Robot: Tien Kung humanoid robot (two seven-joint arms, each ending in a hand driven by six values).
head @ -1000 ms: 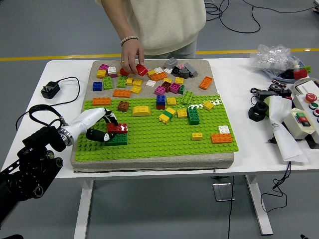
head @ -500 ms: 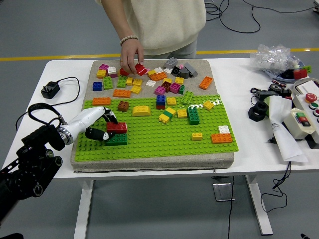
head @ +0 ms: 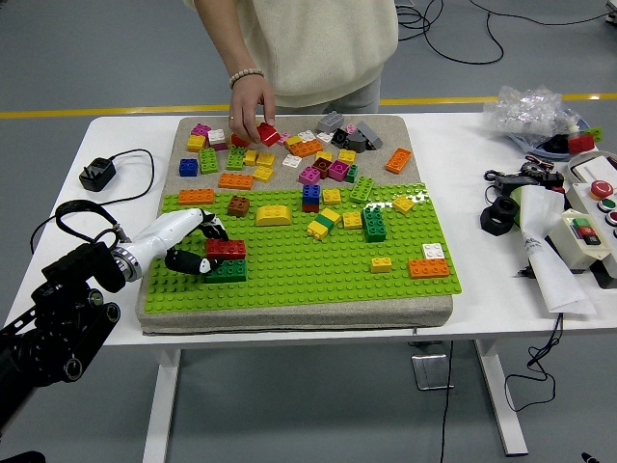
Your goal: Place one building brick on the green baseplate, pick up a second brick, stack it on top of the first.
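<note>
Red brick sits on top of a dark green brick at the near left of the green baseplate, so the stack the task asks for looks built, though whether the studs are fully pressed home cannot be told from this height. The left hand is at the stack's left side, its fingers curled round the red brick's left end and touching it; compared with a second ago the hand has drawn slightly back toward the left while the two bricks have stayed exactly where they were. That suggests the pressing is over and what remains is letting go and pulling clear without tipping the pair. The right arm is not in view. At the far side a person's hand has lifted a small red piece a little off the loose pile of bricks on the grey mat beyond the baseplate, well apart from the robot's work
</note>
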